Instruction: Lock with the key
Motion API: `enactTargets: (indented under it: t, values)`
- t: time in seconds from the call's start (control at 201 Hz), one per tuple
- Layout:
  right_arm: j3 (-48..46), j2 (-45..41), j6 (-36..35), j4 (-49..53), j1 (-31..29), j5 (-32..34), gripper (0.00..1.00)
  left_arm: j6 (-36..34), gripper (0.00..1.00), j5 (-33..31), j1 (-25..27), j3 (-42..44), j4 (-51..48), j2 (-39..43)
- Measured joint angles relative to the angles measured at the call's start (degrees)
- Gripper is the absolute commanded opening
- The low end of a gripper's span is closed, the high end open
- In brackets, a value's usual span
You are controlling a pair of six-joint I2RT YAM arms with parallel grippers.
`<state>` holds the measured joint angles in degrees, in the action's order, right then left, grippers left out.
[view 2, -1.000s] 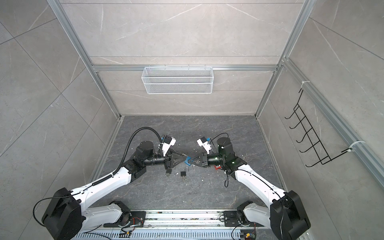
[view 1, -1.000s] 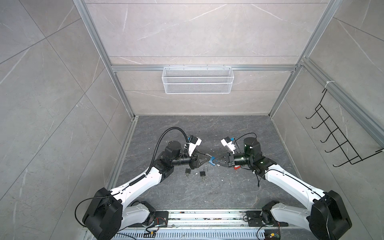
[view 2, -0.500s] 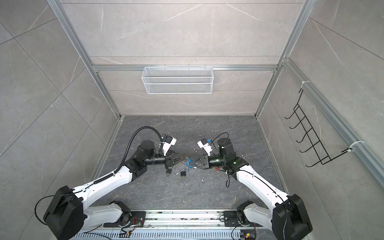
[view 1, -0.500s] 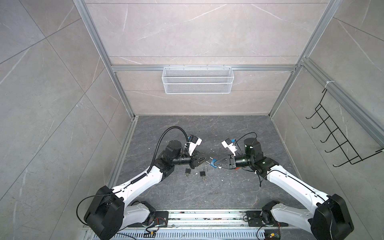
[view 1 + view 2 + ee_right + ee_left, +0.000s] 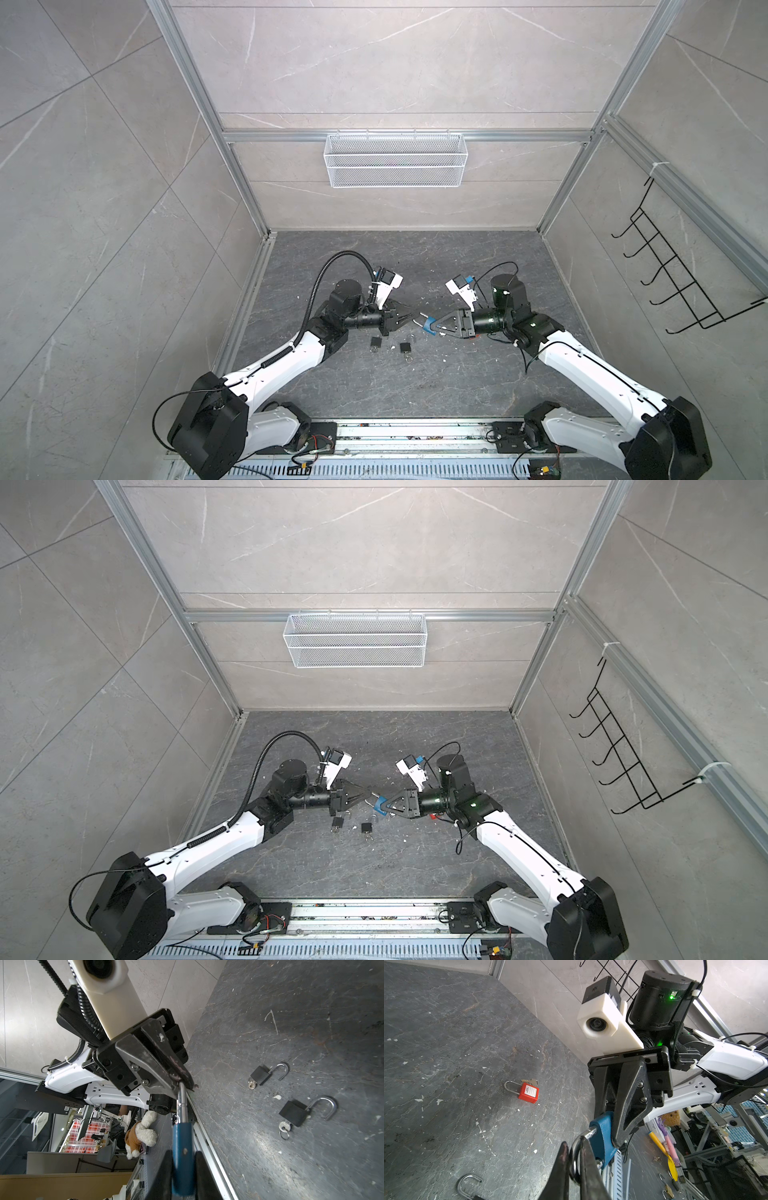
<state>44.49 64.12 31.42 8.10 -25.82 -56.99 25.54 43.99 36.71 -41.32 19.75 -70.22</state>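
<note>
In a top view: my left gripper (image 5: 410, 321) and right gripper (image 5: 431, 326) meet, holding the blue-bodied padlock (image 5: 428, 324) above the dark stone floor (image 5: 415, 266). Left wrist: left jaws pinch its curved steel shackle (image 5: 588, 1133); an off-axis push could slip it. Right wrist: right jaws clamp the body; two open black padlocks (image 5: 259, 1076) lie near the left gripper, with open floor around.

Dark slab (image 5: 415, 382) bearing two black padlocks (image 5: 259, 1074) (image 5: 295, 1112), red padlock (image 5: 528, 1093)

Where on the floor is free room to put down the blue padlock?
Free: the dark stone floor toward the back wall, and the strip between two black padlocks and the front metal rail. Crowded: the middle, around those padlocks and the red padlock.
</note>
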Motion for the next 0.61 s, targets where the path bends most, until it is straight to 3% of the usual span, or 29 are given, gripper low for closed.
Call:
enactTargets:
  t: [0.353,0.607]
  values:
    - [0.5,-1.2,-1.4,1.4,0.0,1.0,0.00,1.3,0.00,0.0,0.7,0.0,1.8,-0.1]
    - [0.3,-0.4,3.4,-2.4,0.4,-0.5,0.00,1.3,0.00,-0.6,0.8,0.0,3.5,-0.4]
